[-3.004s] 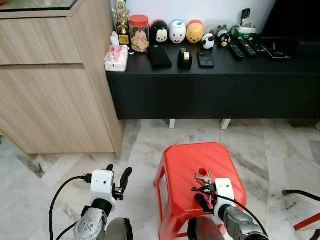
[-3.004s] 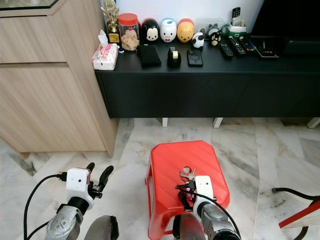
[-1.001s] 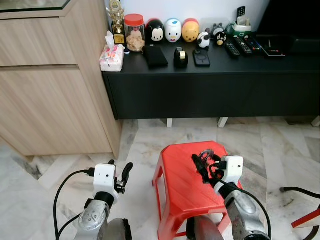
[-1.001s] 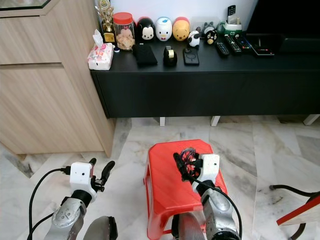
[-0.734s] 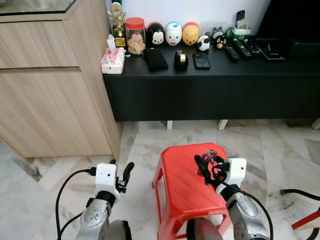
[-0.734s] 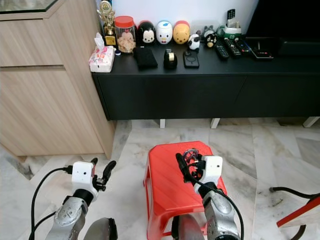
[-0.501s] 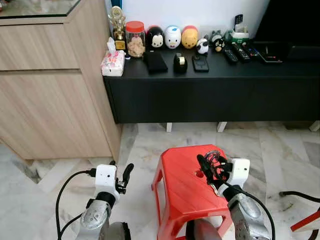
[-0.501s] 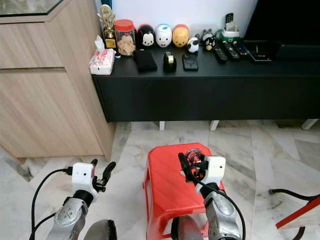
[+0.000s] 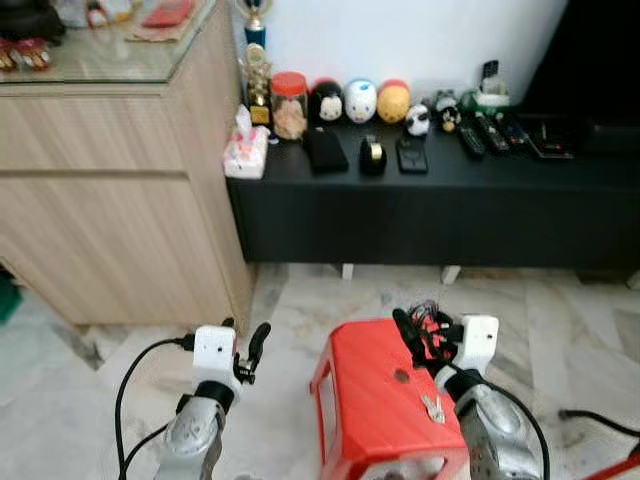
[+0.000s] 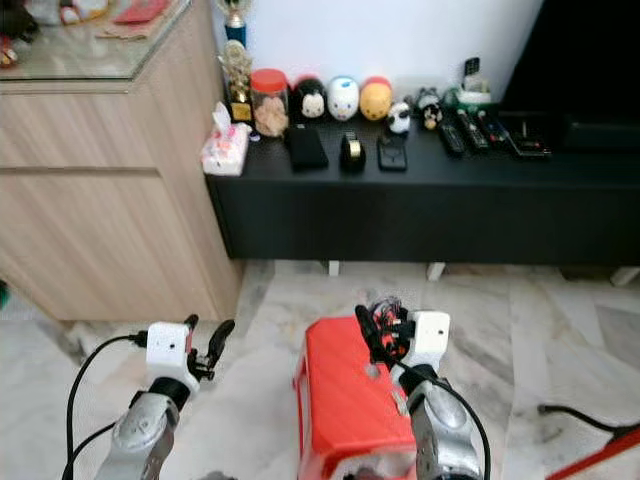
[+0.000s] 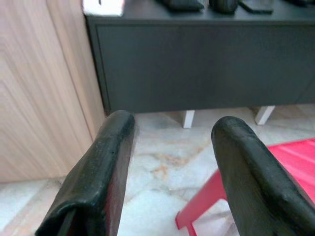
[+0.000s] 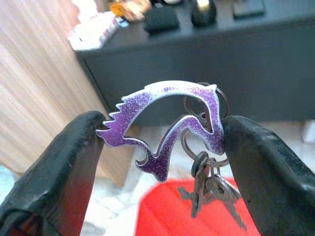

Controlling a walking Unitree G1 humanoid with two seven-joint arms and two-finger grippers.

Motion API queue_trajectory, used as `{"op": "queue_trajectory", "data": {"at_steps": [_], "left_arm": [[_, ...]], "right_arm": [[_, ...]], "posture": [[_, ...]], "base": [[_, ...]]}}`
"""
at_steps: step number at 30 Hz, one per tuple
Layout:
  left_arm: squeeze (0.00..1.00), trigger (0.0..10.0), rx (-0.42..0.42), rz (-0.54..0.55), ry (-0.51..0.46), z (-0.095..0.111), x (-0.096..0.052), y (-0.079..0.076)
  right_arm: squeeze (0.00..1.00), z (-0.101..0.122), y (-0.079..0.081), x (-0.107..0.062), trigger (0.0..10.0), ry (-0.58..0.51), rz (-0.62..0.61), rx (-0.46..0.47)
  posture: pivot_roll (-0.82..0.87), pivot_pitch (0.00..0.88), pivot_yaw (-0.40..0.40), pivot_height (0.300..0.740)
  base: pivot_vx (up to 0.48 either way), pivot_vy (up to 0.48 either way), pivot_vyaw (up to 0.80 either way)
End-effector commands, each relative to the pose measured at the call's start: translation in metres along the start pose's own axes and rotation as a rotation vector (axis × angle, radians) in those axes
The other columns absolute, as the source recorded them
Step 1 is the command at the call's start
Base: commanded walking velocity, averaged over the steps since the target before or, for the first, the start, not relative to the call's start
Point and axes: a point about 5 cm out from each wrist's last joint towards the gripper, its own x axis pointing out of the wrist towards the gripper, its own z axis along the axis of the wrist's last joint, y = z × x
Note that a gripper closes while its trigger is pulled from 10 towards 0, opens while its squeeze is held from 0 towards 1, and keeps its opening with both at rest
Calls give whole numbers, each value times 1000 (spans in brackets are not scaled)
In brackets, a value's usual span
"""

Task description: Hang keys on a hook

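In the left eye view the red plastic stool (image 9: 385, 415) stands on the pale marble floor (image 9: 300, 300), in front of the long low black cabinet (image 9: 430, 205) and to the right of the tall light-wood cupboard (image 9: 110, 200). The right gripper (image 9: 425, 335) is raised above the stool's far edge, its jaws pinching the bunch of metal keys on a purple dolphin-shaped fob (image 9: 432, 322); a small metal piece hangs beneath it over the stool's top. The left gripper (image 9: 245, 350) is held over the floor to the left of the stool, jaws spread and holding nothing. On the cabinet's worktop behind the stool stand a tissue pack (image 9: 245, 150), a red-lidded glass jar (image 9: 290, 103), three round character figures (image 9: 360, 100) and several black remote controls (image 9: 490, 130). The right eye view gives the same layout, with the stool (image 10: 350, 400) below the right gripper (image 10: 385, 330) and the left gripper (image 10: 205, 345) off to the stool's left. The left wrist view looks between two parted black fingers (image 11: 103, 177) at the cabinet front, the cupboard side and a red corner of the stool (image 11: 236, 191). In the right wrist view the fob (image 12: 167, 125) is squeezed by its two ends between the fingers (image 12: 64, 167), and the keys hang from its rings above the stool.
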Motion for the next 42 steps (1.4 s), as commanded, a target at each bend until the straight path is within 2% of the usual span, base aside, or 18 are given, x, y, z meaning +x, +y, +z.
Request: {"op": "queue_trajectory", "data": {"at_steps": [1, 10, 14, 16, 20, 23, 28, 30, 36, 42], "left_arm": [[0, 10000, -4, -3, 5, -2, 0, 1], [0, 10000, -20, -23, 5, -1, 0, -2], [0, 10000, -36, -94, -10, 6, 2, -7], [0, 10000, 0, -196, -22, 13, 3, -13], [0, 10000, 6, -251, -38, 21, 5, -15], [0, 10000, 6, -300, -53, 28, 6, -18], [0, 10000, 14, -400, -91, 47, 7, -26], [0, 10000, 18, -414, -90, 48, 7, -27], [0, 10000, 63, -537, -50, 51, 5, -36], [0, 10000, 60, -641, -11, 56, -1, -44]], "right_arm": [[0, 4, 0, 0, 10000, -14, 5, -1], [0, 6, -1, 0, 10000, 12, 12, 0], [0, 9, 3, -1, 10000, 41, 61, -3], [0, 12, 8, 1, 10000, 103, 129, -17], [0, 23, 12, 4, 10000, 101, 173, -20], [0, 34, 18, 7, 10000, 94, 211, -28], [0, 61, 35, 10, 10000, 67, 323, 40], [0, 64, 38, 11, 10000, 66, 342, 43], [0, 77, 56, 11, 10000, 111, 460, 2], [0, 85, 70, 7, 10000, 198, 534, -10]], "posture": [[33, 21, -62, 740], [31, 22, -64, 740], [33, 24, -66, 740], [24, 24, -65, 740], [23, 23, -67, 740], [23, 21, -68, 740], [22, 20, -69, 740], [22, 19, -69, 740], [16, 19, -71, 740], [11, 20, -75, 740]], "base": [[0, 0, 0], [0, 0, 0], [0, 0, 0], [0, 0, 0], [0, 0, 0], [0, 0, 0], [0, 0, 0], [0, 0, 0], [0, 0, 0], [0, 0, 0]]}}
